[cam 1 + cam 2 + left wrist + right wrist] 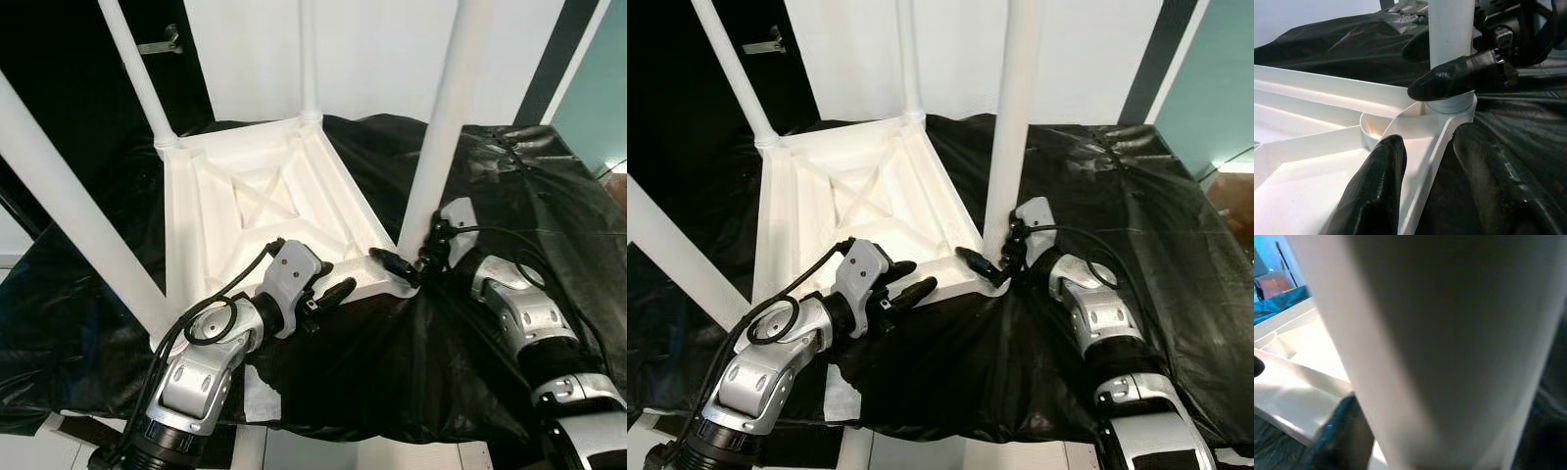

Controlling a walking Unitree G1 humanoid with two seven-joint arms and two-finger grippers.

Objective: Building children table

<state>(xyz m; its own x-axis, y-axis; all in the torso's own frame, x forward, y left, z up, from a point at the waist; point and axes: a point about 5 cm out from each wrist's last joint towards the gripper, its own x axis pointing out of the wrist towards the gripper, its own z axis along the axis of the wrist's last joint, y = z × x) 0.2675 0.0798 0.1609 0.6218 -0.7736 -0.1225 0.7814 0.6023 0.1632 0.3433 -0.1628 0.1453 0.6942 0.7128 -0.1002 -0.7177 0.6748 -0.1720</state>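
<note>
Lying upside-down: white plastic table (257, 211), 4 legs up.

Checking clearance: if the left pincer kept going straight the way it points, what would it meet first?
Probably the right pincer gripping the base of the near white leg at the tabletop's corner; depth is uncertain.

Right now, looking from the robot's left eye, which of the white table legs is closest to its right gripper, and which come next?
From the right gripper:
1. Near right leg, which its fingers close around at the base.
2. Far middle leg, at the back corner of the upturned tabletop.
3. Far left leg, at the rear left corner.

The big near left leg is too close to call against the far ones.
</note>
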